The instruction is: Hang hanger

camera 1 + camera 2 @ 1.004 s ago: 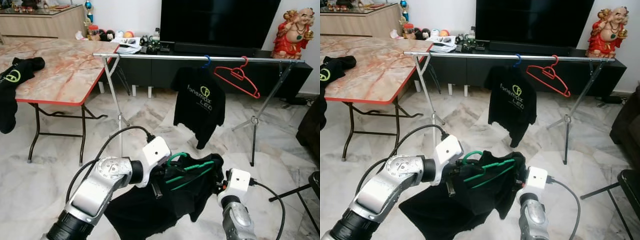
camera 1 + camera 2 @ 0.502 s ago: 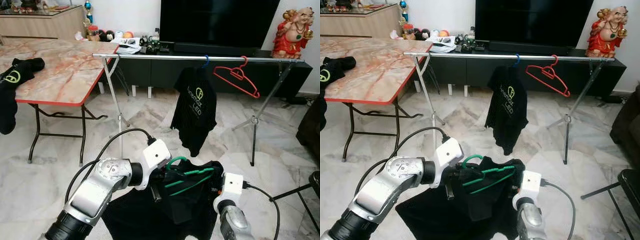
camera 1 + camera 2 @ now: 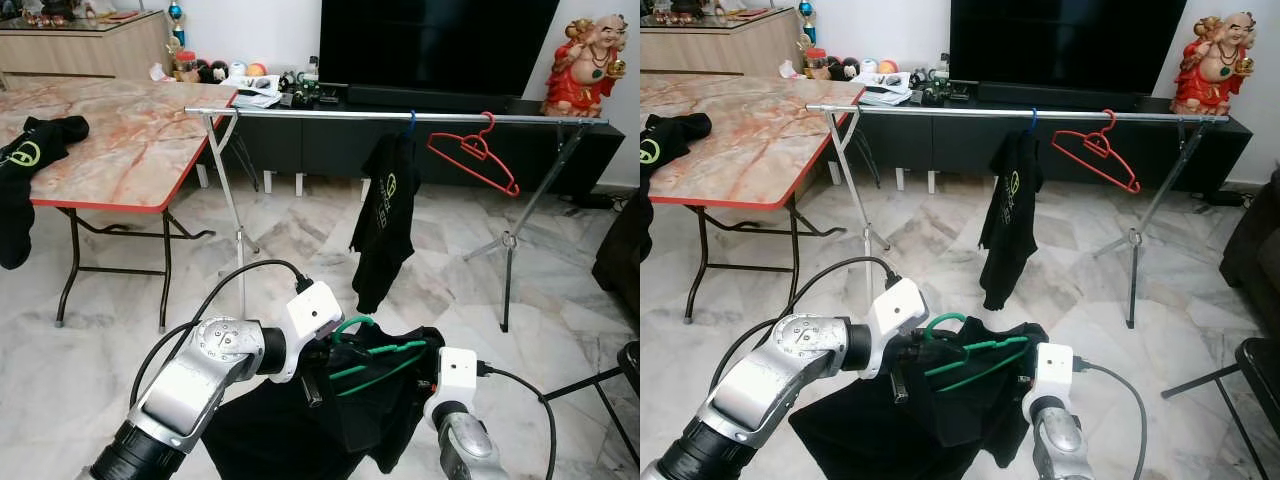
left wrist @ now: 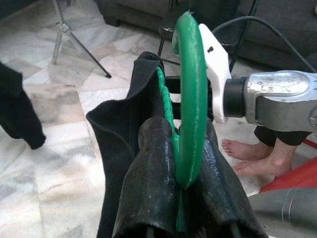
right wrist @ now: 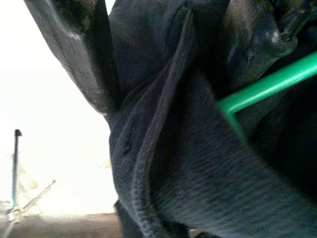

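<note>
Currently, a silver rail (image 3: 330,114) is seen spanning the room beside the table (image 3: 120,150), with a black shirt (image 3: 385,215) and a red hanger (image 3: 475,152) hung on it. Well below the rail, a green hanger (image 3: 372,352) carrying a black garment (image 3: 300,425) is clamped by the left hand (image 4: 185,203) at the hook's base. The right hand (image 5: 163,54) is open around the garment's fabric.

Living room, seemingly: television (image 3: 440,45), marble floor (image 3: 290,235).
</note>
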Tool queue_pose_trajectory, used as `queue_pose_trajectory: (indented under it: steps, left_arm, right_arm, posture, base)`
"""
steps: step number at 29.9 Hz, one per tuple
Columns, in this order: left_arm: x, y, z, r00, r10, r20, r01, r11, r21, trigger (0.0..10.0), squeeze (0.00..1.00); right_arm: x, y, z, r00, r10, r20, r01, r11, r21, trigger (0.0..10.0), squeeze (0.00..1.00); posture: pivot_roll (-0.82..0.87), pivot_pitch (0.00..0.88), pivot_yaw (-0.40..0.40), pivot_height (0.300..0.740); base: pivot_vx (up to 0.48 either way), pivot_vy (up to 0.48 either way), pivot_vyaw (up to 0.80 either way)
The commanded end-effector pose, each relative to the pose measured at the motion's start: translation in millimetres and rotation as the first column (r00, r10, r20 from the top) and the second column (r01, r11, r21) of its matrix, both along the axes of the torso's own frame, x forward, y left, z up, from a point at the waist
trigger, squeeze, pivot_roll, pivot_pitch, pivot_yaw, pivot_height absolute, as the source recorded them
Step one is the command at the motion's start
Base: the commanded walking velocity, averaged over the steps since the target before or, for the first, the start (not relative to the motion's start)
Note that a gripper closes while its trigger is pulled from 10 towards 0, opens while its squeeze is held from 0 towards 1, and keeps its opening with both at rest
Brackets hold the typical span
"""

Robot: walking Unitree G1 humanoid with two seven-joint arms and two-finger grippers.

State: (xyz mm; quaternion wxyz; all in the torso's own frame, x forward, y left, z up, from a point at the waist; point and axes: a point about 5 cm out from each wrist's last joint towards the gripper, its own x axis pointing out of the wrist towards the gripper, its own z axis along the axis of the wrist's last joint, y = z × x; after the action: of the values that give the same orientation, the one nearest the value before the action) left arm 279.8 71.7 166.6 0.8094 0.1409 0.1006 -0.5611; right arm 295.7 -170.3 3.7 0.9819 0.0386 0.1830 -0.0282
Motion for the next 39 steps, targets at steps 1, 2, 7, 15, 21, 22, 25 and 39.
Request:
queue_pose_trajectory:
  steps: [1,2,7,15,21,22,25,39]
  left_arm:
    - [-6.8,-5.2,11,0.998,-0.063,0.029,0.064,0.998,-0.022,10.0,0.0]
    - [-9.6,-4.0,9,0.997,-0.08,0.02,0.08,0.997,-0.006,10.0,0.0]
    - [-14.0,0.1,2,0.995,-0.102,0.007,0.101,0.993,0.057,10.0,0.0]
    - [-17.2,18.7,-24,0.995,-0.098,-0.021,0.1,0.961,0.258,10.0,0.0]
    - [-1.2,37.1,-30,0.995,0.011,0.103,-0.049,0.927,0.372,10.0,0.0]
    - [8.6,41.0,-28,0.983,0.077,0.166,-0.134,0.918,0.372,10.0,0.0]
    - [15.4,43.6,-26,0.969,0.125,0.212,-0.196,0.913,0.358,10.0,0.0]
    - [-21.3,93.0,-10,0.995,-0.098,-0.015,0.097,0.944,0.315,10.0,0.0]
  right_arm:
    - [5.9,-9.3,8,0.999,-0.044,0.029,0.044,0.999,-0.028,4.3,0.0]
    - [7.1,-13.8,10,0.998,-0.058,0.035,0.06,0.997,-0.044,0.9,0.0]
    - [9.1,-20.8,13,0.996,-0.077,0.044,0.08,0.995,-0.06,0.0,0.0]
    - [11.3,-29.5,17,0.996,-0.064,0.056,0.069,0.992,-0.104,0.0,0.0]
    - [7.2,-17.0,11,0.993,0.12,0.011,-0.116,0.973,-0.2,0.0,0.0]
    - [5.3,-14.0,8,0.987,0.162,-0.007,-0.159,0.962,-0.22,0.0,0.0]
    - [3.2,-10.4,5,0.978,0.206,-0.028,-0.207,0.95,-0.236,0.0,0.0]
    - [-1.3,-13.4,2,0.955,0.287,-0.071,-0.295,0.916,-0.273,0.0,0.0]
  posture:
    - [0.16,0.0,-0.025,0.74]
    - [0.16,0.0,-0.025,0.74]
    - [0.16,0.0,-0.026,0.74]
    - [0.15,0.0,-0.025,0.74]
    - [0.15,0.001,-0.025,0.74]
    - [0.15,0.002,-0.027,0.74]
    - [0.15,0.002,-0.027,0.74]
    - [0.15,0.002,-0.031,0.74]
  base:
    - [0.0,0.0,0.0]
    - [0.0,0.0,0.0]
    - [0.0,0.0,0.0]
    - [0.0,0.0,0.0]
    - [0.0,0.0,0.0]
    - [0.0,0.0,0.0]
    - [0.0,0.0,0.0]
    - [0.0,0.0,0.0]
